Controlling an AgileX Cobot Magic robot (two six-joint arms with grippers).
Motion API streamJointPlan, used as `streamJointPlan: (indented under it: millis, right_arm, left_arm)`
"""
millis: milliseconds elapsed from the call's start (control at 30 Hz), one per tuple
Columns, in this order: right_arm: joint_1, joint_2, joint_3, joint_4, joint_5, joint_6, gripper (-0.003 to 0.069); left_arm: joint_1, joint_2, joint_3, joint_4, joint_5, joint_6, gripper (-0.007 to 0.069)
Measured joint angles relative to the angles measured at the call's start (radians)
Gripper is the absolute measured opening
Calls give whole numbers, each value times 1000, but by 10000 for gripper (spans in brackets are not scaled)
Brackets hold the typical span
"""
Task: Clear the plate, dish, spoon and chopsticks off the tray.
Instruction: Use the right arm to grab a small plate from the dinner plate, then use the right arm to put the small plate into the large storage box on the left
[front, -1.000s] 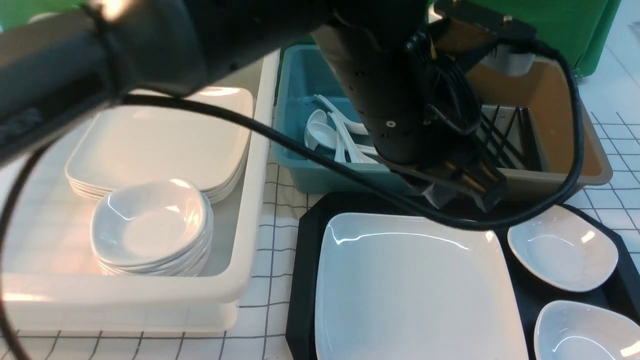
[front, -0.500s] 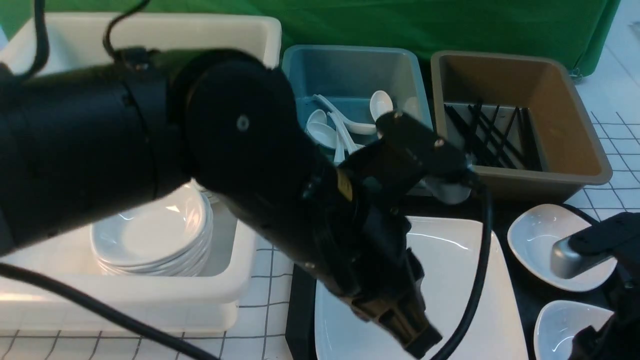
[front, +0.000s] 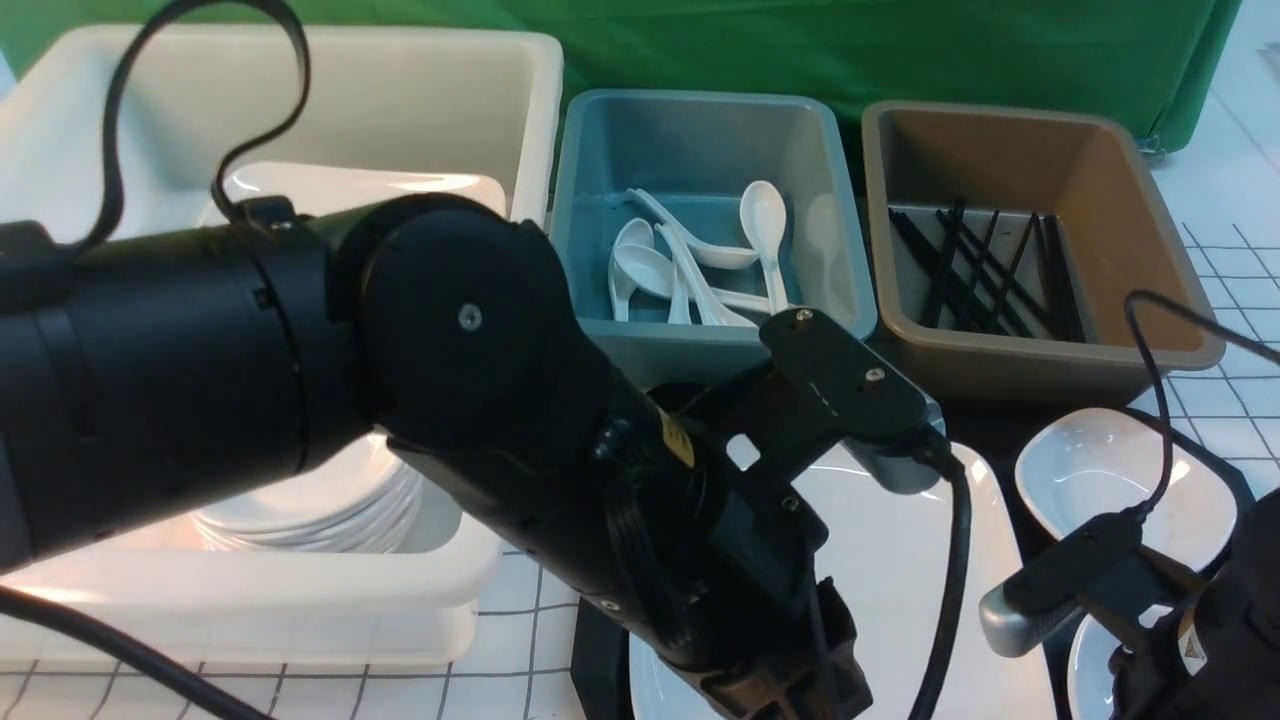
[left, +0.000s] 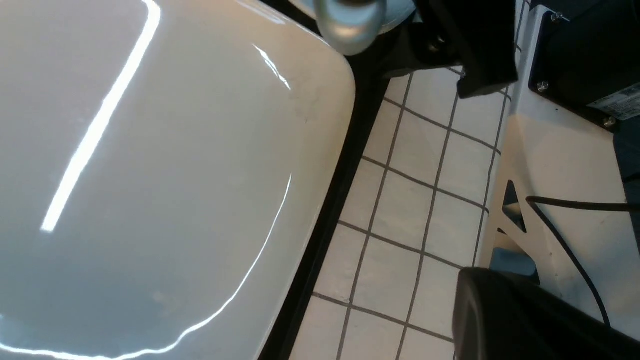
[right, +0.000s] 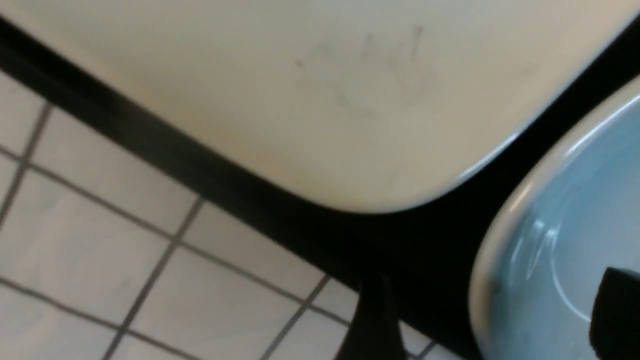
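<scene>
The large white plate lies on the black tray. My left arm crosses over it, and my left gripper is shut and empty, over the tablecloth just outside the tray's rim, beside the plate. My right gripper is open at the near small dish; one finger is over the dish's bowl, the other finger over the tray's edge. A second small dish sits further back. Spoons and chopsticks show only in the tubs.
A white tub on the left holds stacked plates and small dishes. A blue tub and a brown tub stand behind the tray. The robot's white base is close to my left gripper. A checked cloth covers the table.
My left arm has swung back from the tubs to the plate's near edge. My right arm has come in at the lower right and its jaws have opened wider.
</scene>
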Motion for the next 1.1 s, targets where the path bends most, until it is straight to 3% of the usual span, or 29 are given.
streamJointPlan:
  millis: [333, 433, 533, 733, 933, 1100]
  right_arm:
    - [0, 63, 4, -22, -58, 23, 514]
    - [0, 65, 4, -22, -59, 23, 395]
    - [1, 64, 0, -28, -47, 23, 216]
    - [3, 47, -53, -21, 41, 23, 180]
    - [3, -85, -201, 65, 229, 23, 48]
    - [3, -202, -393, 119, 289, 23, 45]
  left_arm:
    - [0, 0, 0, -1, -22, 19, -3]
    - [0, 0, 0, -1, -22, 19, -3]
    - [0, 0, 0, -1, -22, 19, -3]
    - [0, -1, 0, -1, -31, 19, -3]
    - [3, -5, 0, -1, -79, 19, -3]
    - [65, -55, -46, 29, -95, -13, -3]
